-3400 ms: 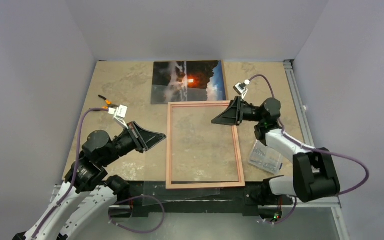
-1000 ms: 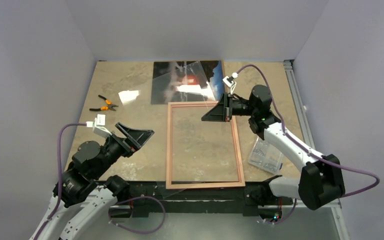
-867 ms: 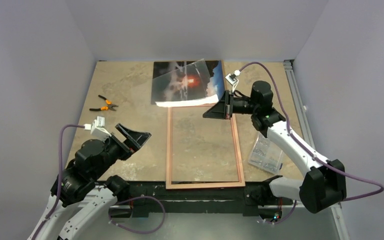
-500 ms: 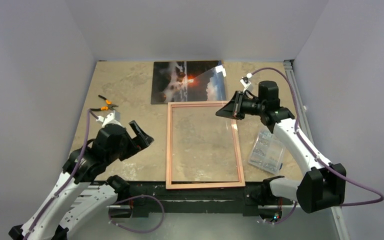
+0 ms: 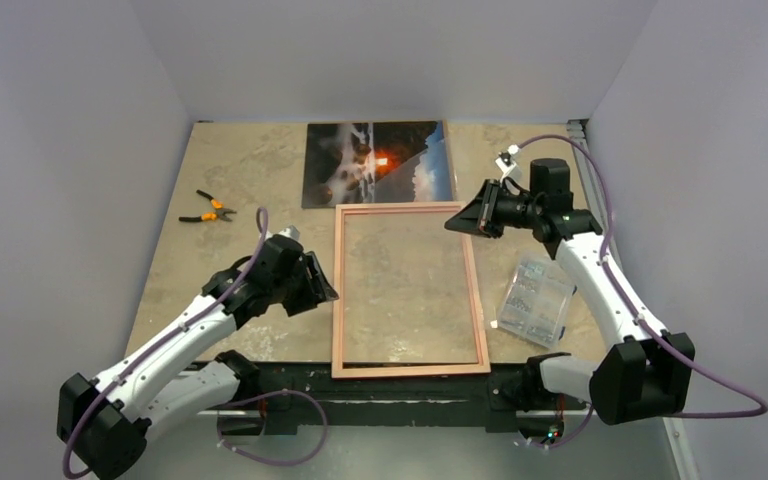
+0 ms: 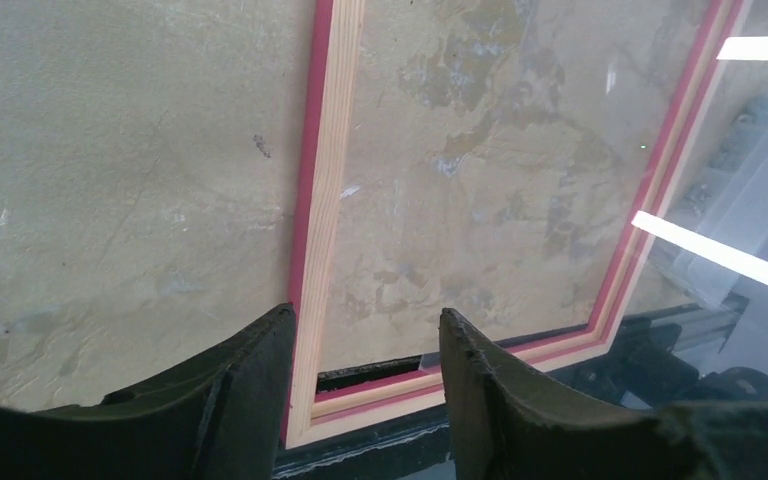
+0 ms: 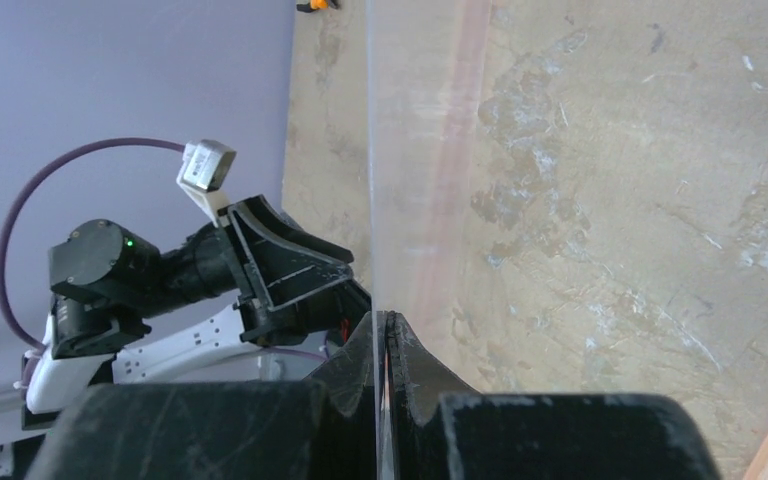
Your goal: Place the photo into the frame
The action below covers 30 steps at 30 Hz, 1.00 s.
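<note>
A: Left arm (image 5: 175, 335) has stretched out since the earlier frames. Left claw (image 5: 317, 286) was short of the frame (image 5: 410, 369) and is now at its left rail. Right claw (image 5: 462, 218) shifted right to the far-right corner. The glare patch over the photo (image 5: 378, 163) is gone.
B: Claw states?
A: Left claw is spread wide. In the left wrist view the tan rail runs between the two fingers (image 6: 230, 390), close to the near-left corner. Contact with the rail, can't tell.
B: Right?
A: Pressed together on the clear sheet (image 7: 371, 150). The right wrist view has it edge-on, a thin line going straight into the pinch.
B: Where does the sheet lie?
A: Over the frame opening, going by bright reflections on the right side in the left wrist view. Seated or lifted, can't tell. It barely shows from the top.
B: Photo?
A: Flat on the table (image 5: 250, 170), picture side up, far of the frame and just beside its far rail. Both claws are apart from it.
B: Frame?
A: Flat, tan side up, pink on the edges. Long side runs near to far, near rail at the table's near edge.
B: Other stuff?
A: Pliers (image 5: 207, 210) far left, well apart from the frame. Clear box of small parts (image 5: 532, 300) just right of the right rail.
</note>
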### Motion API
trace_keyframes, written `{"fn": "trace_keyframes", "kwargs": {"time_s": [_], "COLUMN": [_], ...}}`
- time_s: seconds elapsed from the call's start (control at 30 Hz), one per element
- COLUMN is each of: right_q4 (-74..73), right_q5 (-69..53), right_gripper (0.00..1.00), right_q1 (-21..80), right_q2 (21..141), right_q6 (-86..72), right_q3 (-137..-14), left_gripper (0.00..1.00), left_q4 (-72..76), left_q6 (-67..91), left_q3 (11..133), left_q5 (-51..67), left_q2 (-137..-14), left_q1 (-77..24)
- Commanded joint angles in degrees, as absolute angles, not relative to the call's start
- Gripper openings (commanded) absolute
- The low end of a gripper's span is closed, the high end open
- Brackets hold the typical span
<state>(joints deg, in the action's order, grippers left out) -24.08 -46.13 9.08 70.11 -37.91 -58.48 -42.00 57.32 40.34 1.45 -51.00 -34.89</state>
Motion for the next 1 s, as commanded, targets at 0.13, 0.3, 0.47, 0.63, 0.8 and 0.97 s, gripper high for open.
{"fn": "trace_keyframes", "kwargs": {"time_s": [0.13,0.3,0.47,0.63,0.8,0.97], "right_q4": [-22.2,-21.47,-20.88,-19.47,-18.14,-15.76], "right_q5": [-51.03,-51.31,-51.9,-51.97,-52.03,-52.03], "right_gripper": [0.0,0.0,0.0,0.0,0.0,0.0], "right_q1": [8.09,8.09,8.08,8.07,8.08,8.06], "right_q2": [68.47,68.64,69.52,70.04,70.55,70.75], "right_q6": [-40.6,-40.95,-41.0,-41.84,-42.67,-44.59], "right_q3": [-58.08,-56.23,-55.1,-53.49,-52.81,-51.4], "left_gripper": [0.46,0.42,0.31,0.22,0.31,0.34], "left_q4": [-24.47,-22.48,-22.83,-25.47,-30.41,-28.28], "left_q6": [60.12,60.19,59.1,58.18,56.49,55.31], "left_q3": [34.12,32.77,32.48,32.89,34.12,33.7], "left_q5": [5.38,5.01,3.77,1.27,-3.46,-2.56], "left_q2": [-57.84,-62.85,-65.8,-65.68,-64.65,-67.14], "left_q1": [-34.87,-34.83,-34.73,-34.73,-34.86,-34.77]}}
